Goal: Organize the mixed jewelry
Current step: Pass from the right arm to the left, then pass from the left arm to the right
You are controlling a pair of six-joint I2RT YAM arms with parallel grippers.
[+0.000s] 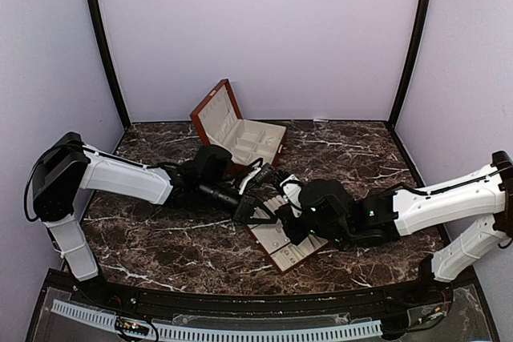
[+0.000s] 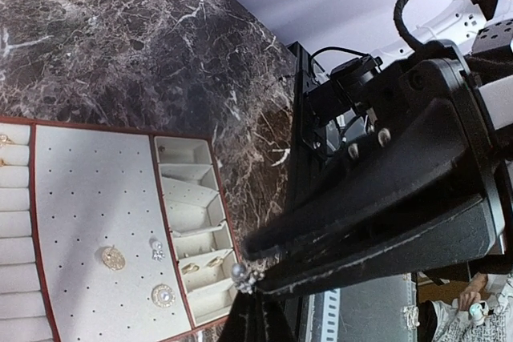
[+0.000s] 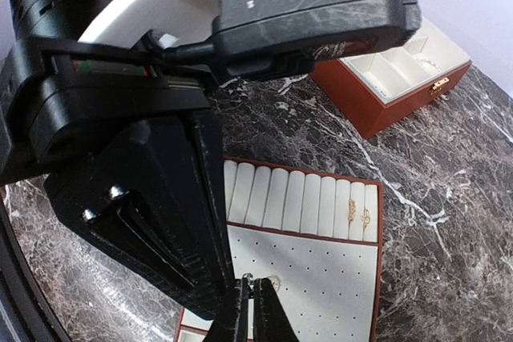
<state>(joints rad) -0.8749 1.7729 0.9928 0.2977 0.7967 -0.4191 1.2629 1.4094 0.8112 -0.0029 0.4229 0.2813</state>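
Observation:
A tiny pearl-cluster earring [image 2: 243, 276] hangs over the near edge of the cream tray [image 2: 88, 198]. My left gripper [image 2: 255, 268] is shut on it. My right gripper [image 3: 255, 284] is opening around the same piece at its narrow tips, with a small gap between them. Both grippers meet above the tray [image 1: 290, 255] in the top view, left gripper [image 1: 255, 214] [image 1: 266, 215] against right gripper. Other jewelry lies on the tray: a gold disc [image 2: 112, 258], a silver stud [image 2: 156, 250], a round pearl piece [image 2: 163, 295] and gold rings [image 3: 357, 212] in the roll slots.
The red-brown box [image 1: 240, 130] stands open at the back with its lid up, cream compartments showing [image 3: 401, 78]. Small tray compartments [image 2: 196, 222] hold two gold loops. The left gripper's bulky fingers [image 3: 184, 222] fill the left of the right wrist view.

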